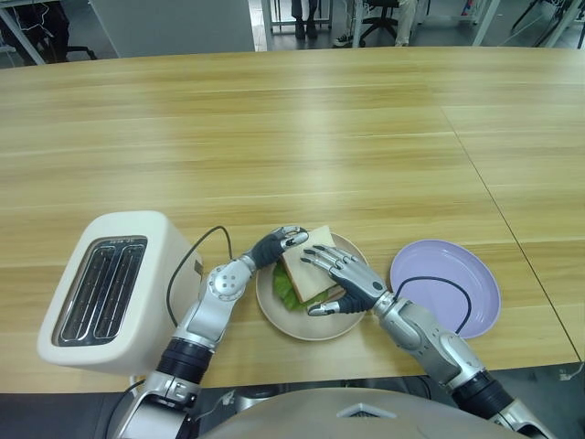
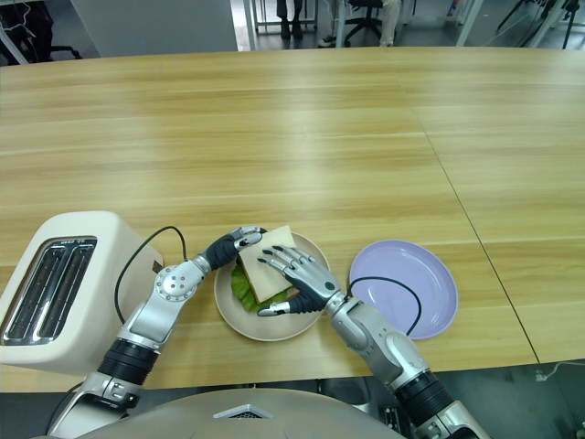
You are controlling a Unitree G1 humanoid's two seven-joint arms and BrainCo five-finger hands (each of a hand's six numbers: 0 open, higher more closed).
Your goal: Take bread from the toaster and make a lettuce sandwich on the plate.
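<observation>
In the left eye view I see the cream toaster at the near left of the counter, slots up, with a black cable looping between it and my left arm. A lilac plate lies just right of the beige plate, crossed by another dark cable from my right arm. The sandwich sits on the beige plate: the top slice over lettuce, which pokes out at the left side. My left hand comes in from the toaster side, its fingers pressed together and curled onto the slice's far-left edge. My right hand lies over the slice, palm down, fingers spread across it, thumb along the near edge. In the right eye view the right hand hides much of the top slice, and the lettuce shows beside the left hand. The counter is pale wood grain in long joined boards; beyond its far edge are chair legs and a grey floor.
</observation>
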